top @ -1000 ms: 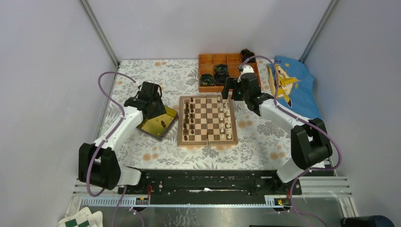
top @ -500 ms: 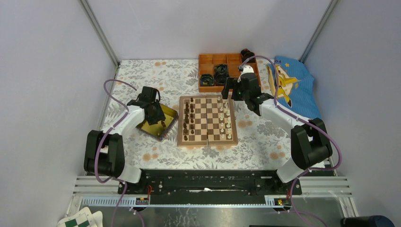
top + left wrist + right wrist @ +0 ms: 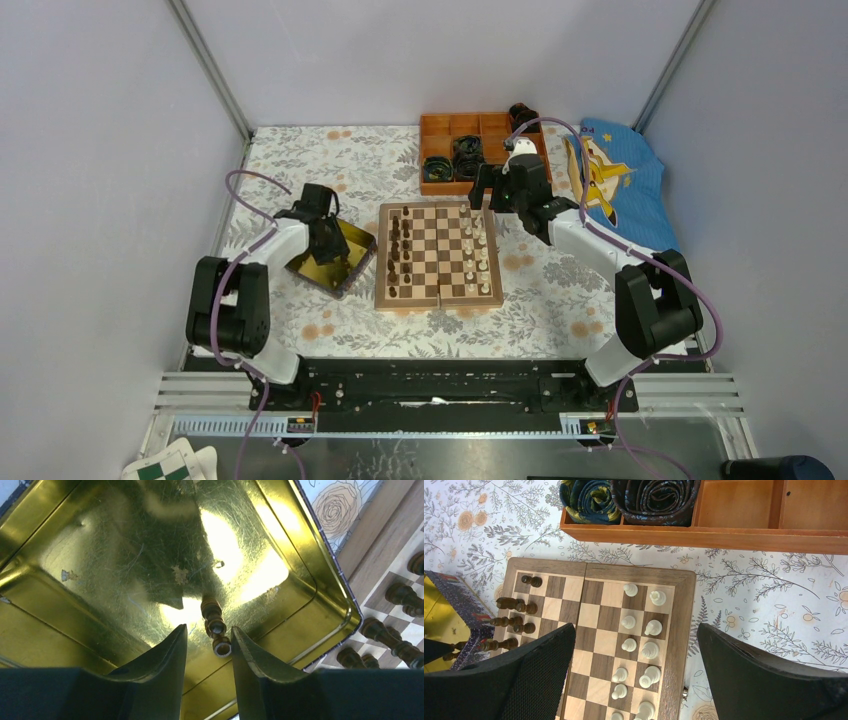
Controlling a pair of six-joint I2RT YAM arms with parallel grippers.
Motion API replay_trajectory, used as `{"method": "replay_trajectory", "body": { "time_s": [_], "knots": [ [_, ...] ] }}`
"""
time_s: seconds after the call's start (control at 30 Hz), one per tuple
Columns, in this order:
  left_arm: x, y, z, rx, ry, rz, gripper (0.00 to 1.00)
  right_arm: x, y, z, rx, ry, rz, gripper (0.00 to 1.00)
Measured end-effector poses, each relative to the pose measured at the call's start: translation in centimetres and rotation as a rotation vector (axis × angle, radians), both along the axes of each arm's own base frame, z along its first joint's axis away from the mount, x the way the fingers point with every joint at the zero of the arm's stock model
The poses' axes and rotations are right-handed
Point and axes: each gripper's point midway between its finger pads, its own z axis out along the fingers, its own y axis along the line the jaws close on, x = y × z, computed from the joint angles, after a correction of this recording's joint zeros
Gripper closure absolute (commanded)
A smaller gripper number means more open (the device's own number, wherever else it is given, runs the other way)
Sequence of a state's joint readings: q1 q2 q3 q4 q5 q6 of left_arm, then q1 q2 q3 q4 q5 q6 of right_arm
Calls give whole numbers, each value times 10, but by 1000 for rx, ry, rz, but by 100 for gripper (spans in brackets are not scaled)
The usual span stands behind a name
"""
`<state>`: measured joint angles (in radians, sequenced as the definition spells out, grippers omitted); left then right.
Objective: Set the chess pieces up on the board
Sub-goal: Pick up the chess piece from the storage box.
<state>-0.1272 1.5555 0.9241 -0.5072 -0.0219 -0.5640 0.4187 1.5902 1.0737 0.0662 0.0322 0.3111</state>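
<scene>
Shows the board [image 3: 436, 256] lying flat at the middle of the table [image 3: 300, 160], with the dark chess pieces [image 3: 398, 252] ranked in two files along the board's left edge and the pale chess pieces [image 3: 478, 250] ranked the same way along its right edge, all upright as far as the top view tells. Has the gold tray [image 3: 100, 555] just beside the board's left edge, set askew, on the side toward the table's left edge. Finds the left gripper [image 3: 208, 630] low inside that tray, jaws narrowly parted and not yet clamped, straddling one dark piece [image 3: 216, 629] lying on its side on the tray floor, near the tray's corner next to the board. Puts that piece closer to one finger than the other, with contact there impossible to judge. Places the right gripper [image 3: 634, 630] above the board's far edge, jaws spread wide and empty, the pale ranks in view between its fingers. Sets the orange compartmented box [image 3: 704, 535] beyond the board, near the table's far edge, with dark coiled rolls [image 3: 624, 495] filling several of its compartments. Leaves a blue printed cloth [image 3: 620, 175] at the table's far right corner.
</scene>
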Motion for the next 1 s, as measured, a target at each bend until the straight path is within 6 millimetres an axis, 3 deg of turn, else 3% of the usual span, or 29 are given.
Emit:
{"method": "replay_trajectory", "body": {
  "time_s": [0.33, 0.57, 1.0],
  "knots": [
    [5, 4, -10, 6, 16, 2, 61, 0, 0, 0, 0, 0, 0, 0],
    [9, 5, -12, 10, 17, -1, 80, 0, 0, 0, 0, 0, 0, 0],
    [11, 7, -9, 16, 7, -2, 92, 0, 0, 0, 0, 0, 0, 0]
  ]
}}
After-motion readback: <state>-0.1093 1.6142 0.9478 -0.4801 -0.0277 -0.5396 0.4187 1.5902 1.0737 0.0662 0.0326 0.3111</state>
